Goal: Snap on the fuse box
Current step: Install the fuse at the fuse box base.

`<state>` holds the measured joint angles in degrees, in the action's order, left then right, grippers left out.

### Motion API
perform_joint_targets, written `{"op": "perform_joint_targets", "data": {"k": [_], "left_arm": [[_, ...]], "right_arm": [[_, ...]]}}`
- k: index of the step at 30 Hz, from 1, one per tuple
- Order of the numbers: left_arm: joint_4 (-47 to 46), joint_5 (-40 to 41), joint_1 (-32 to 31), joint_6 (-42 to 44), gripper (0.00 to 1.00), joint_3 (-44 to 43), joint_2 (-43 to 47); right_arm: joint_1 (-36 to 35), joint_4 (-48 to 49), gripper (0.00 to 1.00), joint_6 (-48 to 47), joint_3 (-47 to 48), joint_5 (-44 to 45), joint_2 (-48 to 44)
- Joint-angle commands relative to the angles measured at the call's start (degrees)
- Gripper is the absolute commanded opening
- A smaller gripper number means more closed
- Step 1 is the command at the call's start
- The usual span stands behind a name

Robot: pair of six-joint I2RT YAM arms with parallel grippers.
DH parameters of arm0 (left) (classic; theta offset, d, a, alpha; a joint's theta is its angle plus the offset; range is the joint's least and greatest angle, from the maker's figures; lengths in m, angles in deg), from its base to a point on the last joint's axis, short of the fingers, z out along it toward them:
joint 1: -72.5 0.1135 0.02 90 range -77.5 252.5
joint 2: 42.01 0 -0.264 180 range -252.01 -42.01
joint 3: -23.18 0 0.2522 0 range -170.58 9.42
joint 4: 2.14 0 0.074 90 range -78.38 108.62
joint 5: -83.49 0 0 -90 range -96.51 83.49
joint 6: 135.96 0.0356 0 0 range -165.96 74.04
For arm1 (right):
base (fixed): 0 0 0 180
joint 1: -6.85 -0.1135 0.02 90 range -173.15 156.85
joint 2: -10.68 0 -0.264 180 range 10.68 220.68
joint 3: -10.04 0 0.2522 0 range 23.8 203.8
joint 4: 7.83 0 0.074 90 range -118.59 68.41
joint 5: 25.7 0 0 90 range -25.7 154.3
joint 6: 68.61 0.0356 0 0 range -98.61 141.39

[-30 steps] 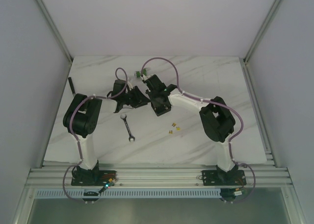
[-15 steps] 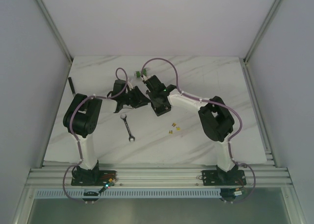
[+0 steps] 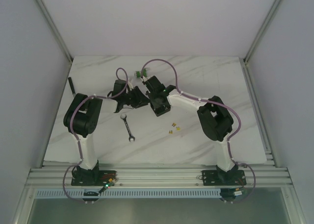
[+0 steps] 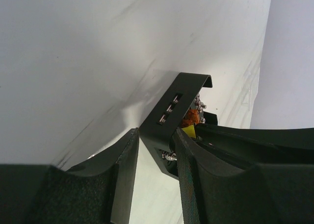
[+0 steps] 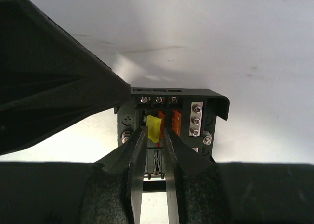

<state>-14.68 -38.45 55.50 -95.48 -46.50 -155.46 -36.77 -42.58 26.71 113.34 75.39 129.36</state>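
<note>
The fuse box (image 5: 196, 117) is a small black square box, open, with orange fuses and screws showing and no lid on it. It sits on the white table between my two grippers, which hide it from the top camera. My left gripper (image 4: 157, 136) is shut on a corner of the fuse box (image 4: 171, 109). My right gripper (image 5: 155, 132) comes at the box from above, its jaws nearly together on a yellow fuse (image 5: 154, 127) at a slot beside the orange fuses. In the top view the left gripper (image 3: 140, 97) and the right gripper (image 3: 151, 94) meet at mid-table.
A small wrench (image 3: 128, 130) lies in front of the left gripper. Loose yellow fuses (image 3: 174, 129) lie on the table to its right. A green connector (image 3: 141, 75) sits just behind the grippers. A black strip (image 3: 71, 86) lies at the left edge.
The right arm has shifted slightly left and back, and its cable loop moved with it. The left arm and the loose things on the table have not moved.
</note>
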Motion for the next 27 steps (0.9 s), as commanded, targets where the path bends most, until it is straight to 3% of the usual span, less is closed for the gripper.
{"op": "perform_joint_targets", "data": {"k": [1,27], "left_arm": [[-0.72,-1.27,-0.32,-0.32,0.45,-1.53,-0.81],[-0.14,-1.1,-0.53,-0.14,0.44,-1.8,-0.86]], "right_arm": [[-0.33,0.69,0.26,-0.22,1.8,-1.72,0.0],[-0.86,0.9,0.28,-0.31,1.3,-1.04,-2.15]]}}
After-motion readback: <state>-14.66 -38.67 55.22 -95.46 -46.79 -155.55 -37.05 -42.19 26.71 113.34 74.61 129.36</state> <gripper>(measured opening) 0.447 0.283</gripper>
